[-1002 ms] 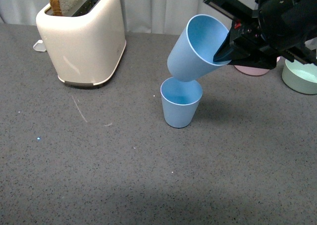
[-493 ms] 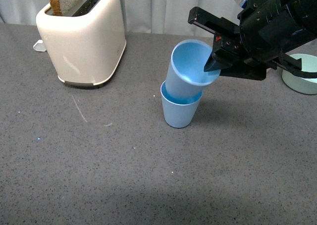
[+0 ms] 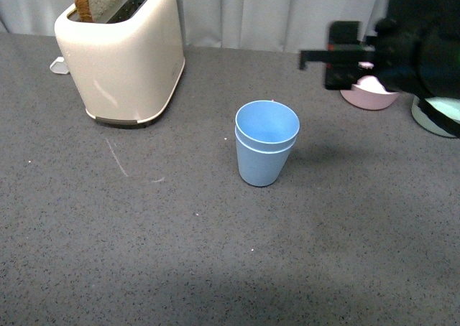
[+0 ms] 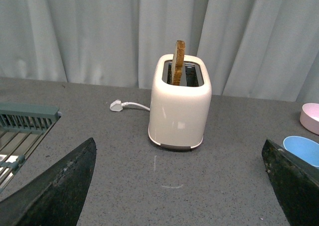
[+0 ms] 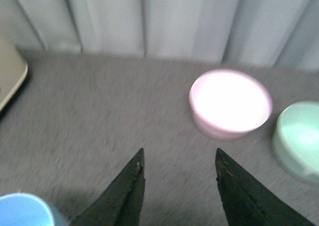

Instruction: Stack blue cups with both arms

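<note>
Two blue cups (image 3: 266, 143) are seen nested upright on the grey table (image 3: 144, 254), one seated inside the other, at about four o'clock from the toaster (image 3: 122, 53); the stacking is judged complete, with only the withdrawal of the arms left. Compared with half a second ago, when the upper cup was held tilted in the lower one's mouth, it is now let go and seated level, and the right gripper (image 5: 177, 186) has been drawn back toward two o'clock, near the pink bowl (image 3: 368, 92) and the green bowl (image 3: 437, 114). Its jaws are spread and empty. The left gripper (image 4: 179, 186) is likewise spread wide, grasping nothing.
</note>
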Motion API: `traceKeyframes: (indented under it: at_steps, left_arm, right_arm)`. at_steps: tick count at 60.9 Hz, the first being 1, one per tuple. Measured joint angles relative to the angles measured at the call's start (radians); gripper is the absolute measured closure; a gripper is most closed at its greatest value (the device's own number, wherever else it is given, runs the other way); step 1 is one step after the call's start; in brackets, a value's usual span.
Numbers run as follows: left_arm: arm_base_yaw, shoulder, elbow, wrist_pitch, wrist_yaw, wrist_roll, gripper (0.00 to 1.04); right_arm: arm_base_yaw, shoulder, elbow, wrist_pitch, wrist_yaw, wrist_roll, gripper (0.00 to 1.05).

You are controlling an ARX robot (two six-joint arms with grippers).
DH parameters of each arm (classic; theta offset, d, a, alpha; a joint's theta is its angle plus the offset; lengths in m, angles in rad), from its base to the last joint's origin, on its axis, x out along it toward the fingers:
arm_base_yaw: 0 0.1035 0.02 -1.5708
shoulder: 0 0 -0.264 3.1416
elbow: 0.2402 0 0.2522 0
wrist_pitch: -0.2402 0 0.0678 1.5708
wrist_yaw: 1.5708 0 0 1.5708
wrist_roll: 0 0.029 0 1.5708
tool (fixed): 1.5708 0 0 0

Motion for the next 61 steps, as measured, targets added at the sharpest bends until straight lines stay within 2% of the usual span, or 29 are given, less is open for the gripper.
traceKeyframes:
  at_steps: [3,6,13,35,54,57,61]
  left_arm:
    - [0.000,0.000,0.000,0.000,-0.001,0.000,0.07]
    - [0.000,0.000,0.000,0.000,0.000,0.000,0.07]
    - [0.000,0.000,0.000,0.000,0.001,0.000,0.07]
    - [0.000,0.000,0.000,0.000,0.001,0.000,0.07]
    - [0.000,0.000,0.000,0.000,0.001,0.000,0.07]
    - [0.000,0.000,0.000,-0.001,0.001,0.000,0.07]
    - [0.000,0.000,0.000,0.000,0.001,0.000,0.07]
  right_arm:
    - [-0.025,-0.052,-0.079,0.165,-0.008,-0.035,0.75]
    - [-0.049,-0.123,-0.135,0.255,-0.022,-0.052,0.84]
    - [-0.093,-0.248,-0.246,0.291,-0.056,-0.071,1.03]
    - [-0.185,-0.518,-0.490,0.230,-0.154,-0.084,1.04]
    - [-0.239,-0.768,-0.600,0.084,-0.214,-0.084,1.04]
    - [-0.277,-0.810,-0.612,0.053,-0.269,-0.084,1.04]
    - [-0.304,-0.870,-0.626,0.010,-0.276,-0.084,1.04]
